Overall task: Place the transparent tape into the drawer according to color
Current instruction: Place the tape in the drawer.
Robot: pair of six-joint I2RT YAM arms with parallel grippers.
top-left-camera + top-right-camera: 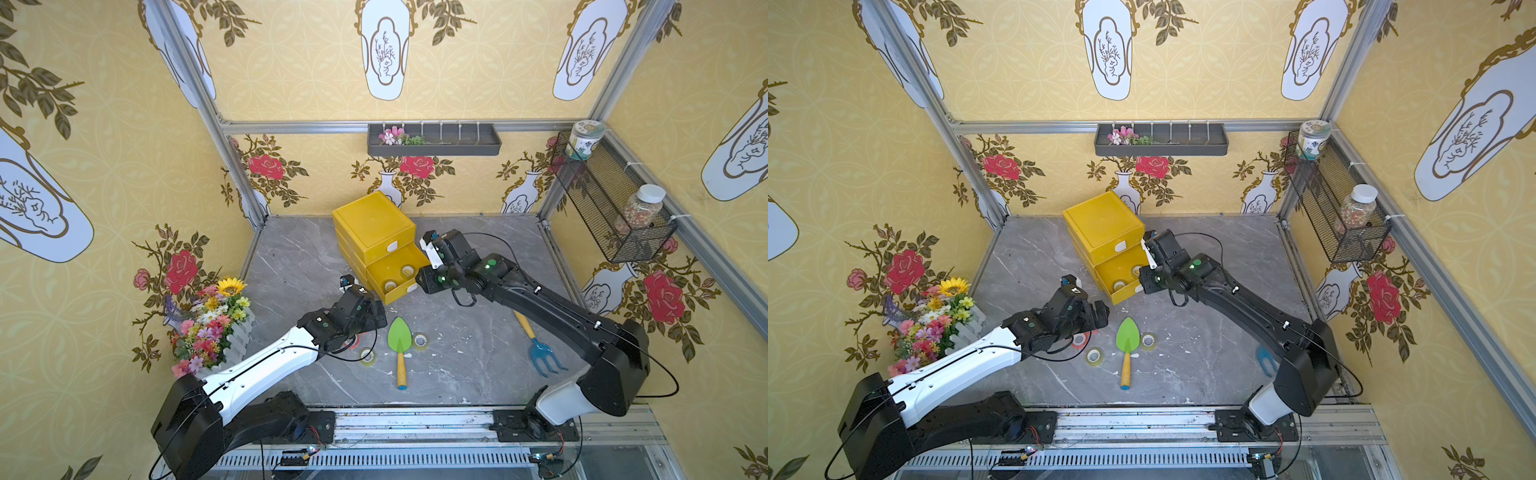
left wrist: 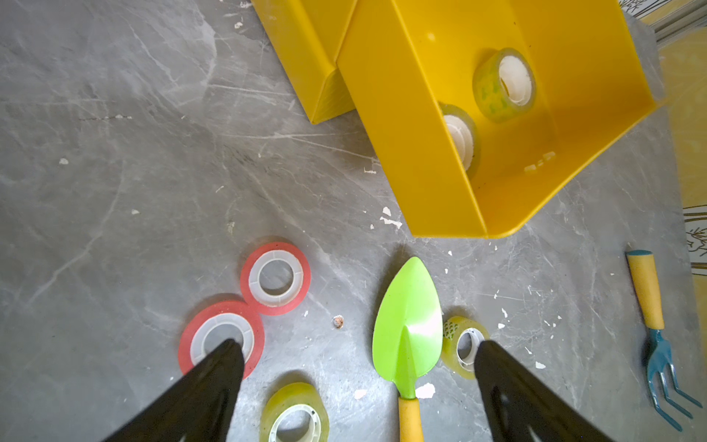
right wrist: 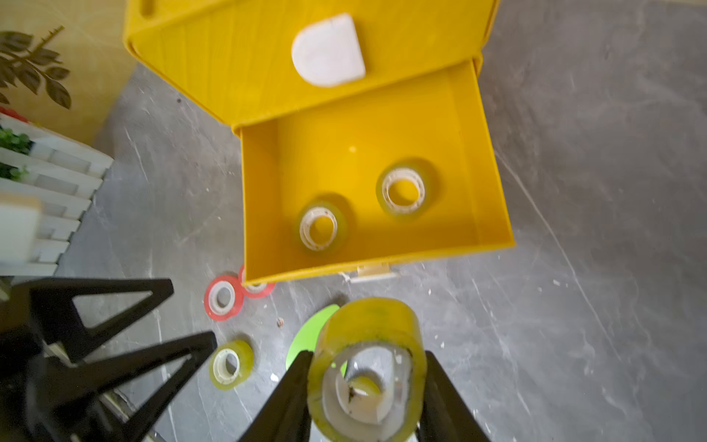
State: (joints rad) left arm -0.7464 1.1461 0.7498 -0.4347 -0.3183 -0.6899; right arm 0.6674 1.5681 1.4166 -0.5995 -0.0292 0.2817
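Carry step: right hand [image 3: 366, 358] clamped on yellowish roll [image 3: 367, 325], open drawer [image 1: 395, 295] at its 9 o'clock in a top view; left hand [image 2: 359, 346] wide; next, shift over drawer, release.

The yellow drawer [image 1: 397, 296] stands open at mid-frame in both top views. Two yellowish see-through tape rolls [image 3: 380, 191] lie flat inside it. The right hand [image 3: 366, 354] pinches a third yellowish roll [image 3: 367, 317], which is held in the air. Below the drawer, two flat yellowish rolls [image 1: 1088, 358] lie on the counter [image 1: 1204, 365]. Two red rolls [image 2: 245, 278] lie flat there too, touching each other.
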